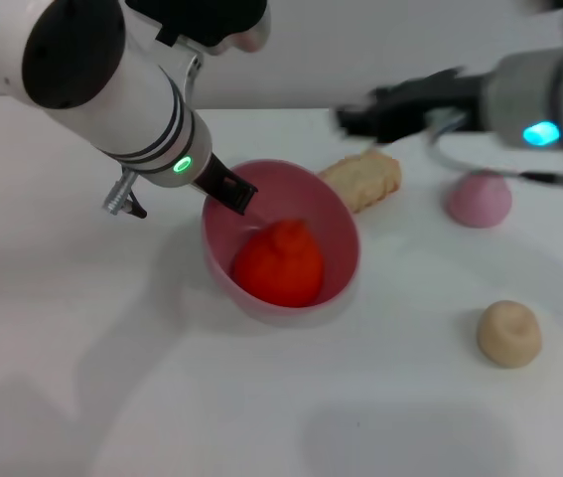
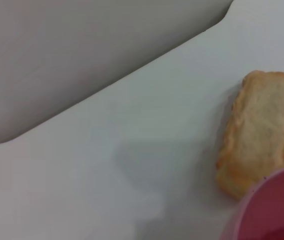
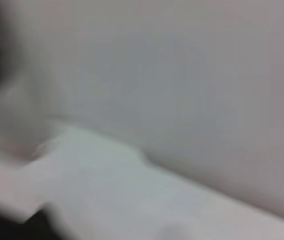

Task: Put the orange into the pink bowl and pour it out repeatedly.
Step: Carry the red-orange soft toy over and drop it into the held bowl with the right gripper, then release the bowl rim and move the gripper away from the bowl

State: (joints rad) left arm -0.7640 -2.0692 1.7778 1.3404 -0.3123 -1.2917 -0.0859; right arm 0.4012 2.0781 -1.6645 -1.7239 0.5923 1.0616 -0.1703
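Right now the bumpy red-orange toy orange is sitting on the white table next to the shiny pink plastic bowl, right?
Not quite. The bumpy red-orange toy orange is sitting inside the shiny pink plastic bowl, not on the white table next to it. The head view shows it, with the left gripper at the bowl's rim.

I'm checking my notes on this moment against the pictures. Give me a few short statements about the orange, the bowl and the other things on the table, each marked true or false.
1. The orange lies inside the pink bowl. True.
2. The left gripper is at the bowl's rim. True.
3. The pink dome sits inside the bowl. False: it rests on the table, apart from the bowl, toward the robot's right.
4. The tan pastry lies just behind the bowl. True.
5. The small tan lump touches the orange. False: it lies alone on the table, well clear of the bowl.
6. The right gripper grips the bowl. False: it is above the table behind the pastry.
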